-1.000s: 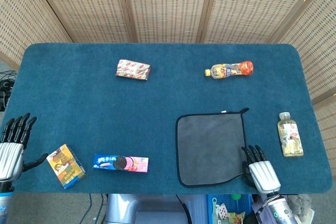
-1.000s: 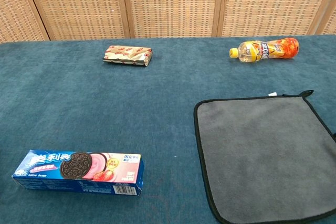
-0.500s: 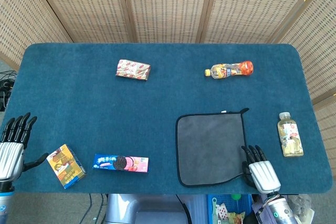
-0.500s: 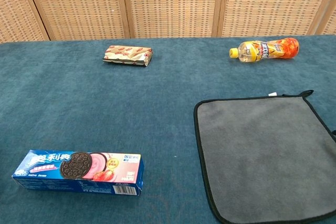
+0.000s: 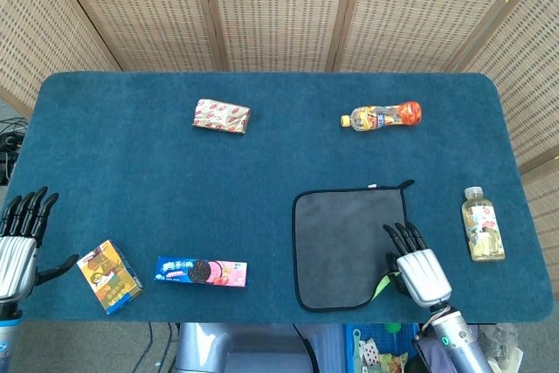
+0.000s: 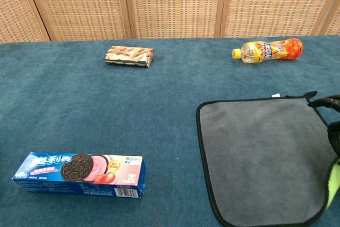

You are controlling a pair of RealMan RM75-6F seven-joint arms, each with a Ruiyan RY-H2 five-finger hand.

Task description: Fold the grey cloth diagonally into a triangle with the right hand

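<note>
the chest view cuts off the right robot hand [image 6: 333,131] at its right edge: only dark fingertips and a strip of yellow-green show, so its pose is hard to read there. the head view shows it whole [image 5: 417,265], turned on its side and pinching the near right corner of the grey square cloth with black trim [image 5: 351,245], lifting it slightly so the yellow-green underside shows. the rest of the cloth lies unfolded on the blue-carpeted bench [image 5: 262,172], toward its near right side, and its right edge is clipped in the chest view [image 6: 265,155].

the left robot hand [image 5: 19,246] appears only in the head view, at the bench's near left edge, fingers spread and empty, its lower part cut off by the frame. just beside it lies a small yellow and blue carton [image 5: 109,276], also missing from the chest view, as is the pale yellow bottle [image 5: 481,224] at the right. both views show the long blue biscuit box [image 6: 79,174], the red and white patterned packet [image 6: 129,56] and the orange drink bottle [image 6: 268,50] lying on its side.
</note>
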